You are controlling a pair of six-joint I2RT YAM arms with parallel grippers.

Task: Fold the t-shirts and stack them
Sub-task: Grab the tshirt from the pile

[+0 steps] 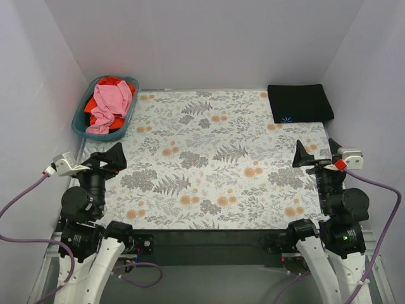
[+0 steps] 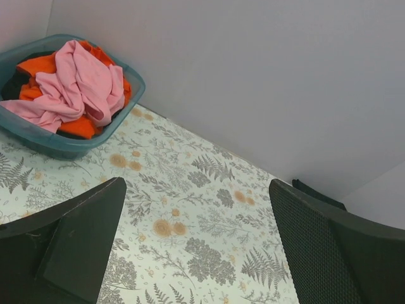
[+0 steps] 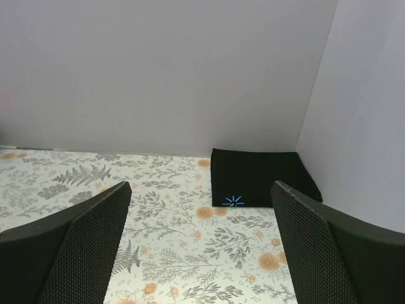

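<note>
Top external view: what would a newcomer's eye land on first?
The teal basket at the far left corner stands out most, heaped with a crumpled pink t-shirt over an orange-red t-shirt. At the far right corner a black t-shirt lies neatly folded, its small blue logo showing. The left gripper and right gripper both hang open over the floral table cover, near its left and right edges.

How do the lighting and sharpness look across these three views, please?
Top external: soft, even light, no glare on the floral tabletop. Left wrist: the pink t-shirt is sharp; the fingers of the left gripper look dark. Right wrist: the black t-shirt is nearly featureless, though its blue logo reads crisply.
</note>
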